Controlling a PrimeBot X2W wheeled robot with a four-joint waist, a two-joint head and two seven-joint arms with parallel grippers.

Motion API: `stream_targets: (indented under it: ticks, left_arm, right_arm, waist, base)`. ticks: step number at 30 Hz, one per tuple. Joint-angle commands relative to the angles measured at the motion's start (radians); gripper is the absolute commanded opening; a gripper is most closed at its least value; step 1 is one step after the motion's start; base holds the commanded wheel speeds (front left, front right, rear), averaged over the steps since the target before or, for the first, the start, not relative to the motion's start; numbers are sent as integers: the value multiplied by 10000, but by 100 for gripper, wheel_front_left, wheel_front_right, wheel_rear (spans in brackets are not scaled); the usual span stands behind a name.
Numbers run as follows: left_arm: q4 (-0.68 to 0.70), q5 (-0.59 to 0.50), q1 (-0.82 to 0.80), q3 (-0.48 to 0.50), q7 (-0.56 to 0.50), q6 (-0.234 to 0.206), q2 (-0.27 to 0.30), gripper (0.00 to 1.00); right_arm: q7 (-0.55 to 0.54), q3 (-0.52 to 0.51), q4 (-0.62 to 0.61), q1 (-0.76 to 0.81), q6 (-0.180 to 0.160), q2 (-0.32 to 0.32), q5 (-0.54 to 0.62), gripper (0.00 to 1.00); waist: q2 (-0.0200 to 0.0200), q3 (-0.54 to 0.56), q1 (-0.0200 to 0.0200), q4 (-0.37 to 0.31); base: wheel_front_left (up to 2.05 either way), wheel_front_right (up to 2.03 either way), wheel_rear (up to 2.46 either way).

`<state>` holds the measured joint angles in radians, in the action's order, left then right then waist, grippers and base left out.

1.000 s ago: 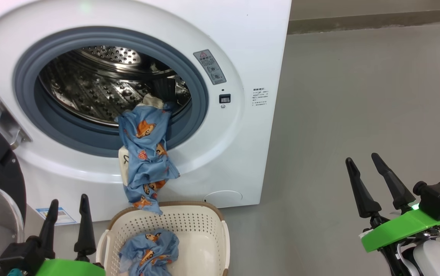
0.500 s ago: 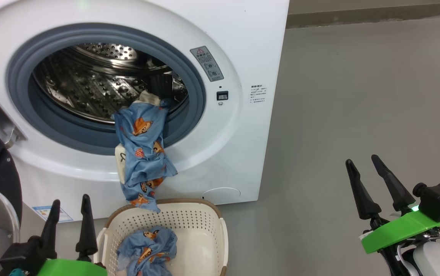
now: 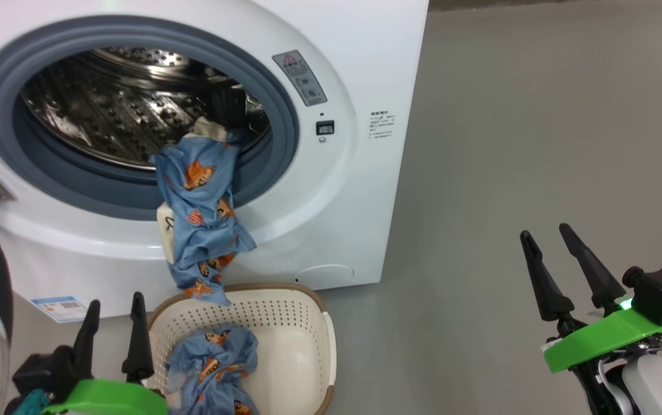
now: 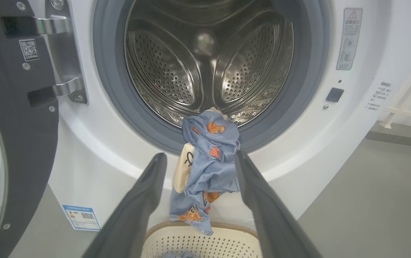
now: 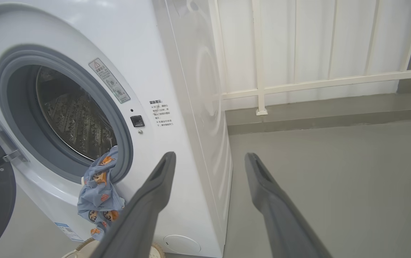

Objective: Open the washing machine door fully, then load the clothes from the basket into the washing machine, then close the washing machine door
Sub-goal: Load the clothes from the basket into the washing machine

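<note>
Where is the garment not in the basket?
Head view, left of centre: the garment hangs over the washing machine's lower door ring, top end in the drum, tail dangling toward the basket's back rim.

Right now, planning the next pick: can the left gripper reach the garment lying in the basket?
Probably yes: the left gripper, open, stands just beside the basket, and the garment lies uncovered inside, nothing between.

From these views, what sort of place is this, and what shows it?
Probably a laundry area: a white front-loading washing machine on bare grey floor, a perforated basket holding a garment before it, a white railing nearby.
</note>
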<state>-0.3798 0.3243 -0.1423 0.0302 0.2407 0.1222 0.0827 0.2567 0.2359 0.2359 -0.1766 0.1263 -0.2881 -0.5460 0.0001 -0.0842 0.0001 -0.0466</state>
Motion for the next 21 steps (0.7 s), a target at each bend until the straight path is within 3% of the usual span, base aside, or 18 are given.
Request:
stream_targets:
  ticks: [1, 13, 21]
  left_arm:
    - [106, 2, -496, 242, -83, -61, 158, 100]
    - [-1949, 102, -2690, 58, -899, -197, 432, 100]
    - [-3630, 261, -4385, 52, -653, -87, 869, 100]
  right_arm:
    - [51, 168, -276, -332, 44, -211, -42, 100]
    - [51, 52, -656, -1072, 44, -402, -111, 100]
    - [51, 21, -901, -1622, 44, -408, -128, 100]
  waist:
    - [-1, -299, -1, -176]
    - [-1, -2325, -1, -653]
    - [-1, -3529, -1, -959]
  base:
    - [0, 0, 0]
    - [0, 0, 0]
    - [0, 0, 0]
